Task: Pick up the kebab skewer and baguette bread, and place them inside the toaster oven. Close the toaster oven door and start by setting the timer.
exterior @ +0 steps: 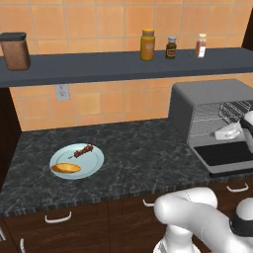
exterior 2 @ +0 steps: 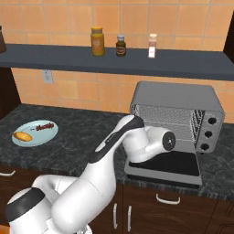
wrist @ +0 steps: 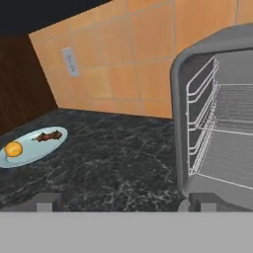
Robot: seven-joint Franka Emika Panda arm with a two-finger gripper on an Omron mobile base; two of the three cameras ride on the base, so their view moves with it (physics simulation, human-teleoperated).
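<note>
A pale blue plate (exterior: 89, 163) lies on the dark counter at the left. On it are the kebab skewer (exterior: 84, 150) and the orange baguette bread (exterior: 65, 168). The grey toaster oven (exterior: 207, 96) stands at the right. Its toaster oven door (exterior: 225, 154) is folded down flat, and the wire racks (wrist: 222, 128) inside are bare. My gripper (wrist: 126, 201) is open and holds nothing. It hovers in front of the oven's left side and looks across the counter toward the plate (wrist: 37, 150), the skewer (wrist: 49, 136) and the bread (wrist: 14, 148). My white hand (exterior: 231, 131) is before the oven mouth.
A dark shelf (exterior: 123, 64) above the counter carries a brown canister (exterior: 15, 50) and three small jars (exterior: 147, 44). A wall outlet (exterior: 62, 91) sits on the tiles. Three knobs (exterior 2: 211, 133) line the oven's right side. The marble counter (exterior: 138, 153) separates plate and oven.
</note>
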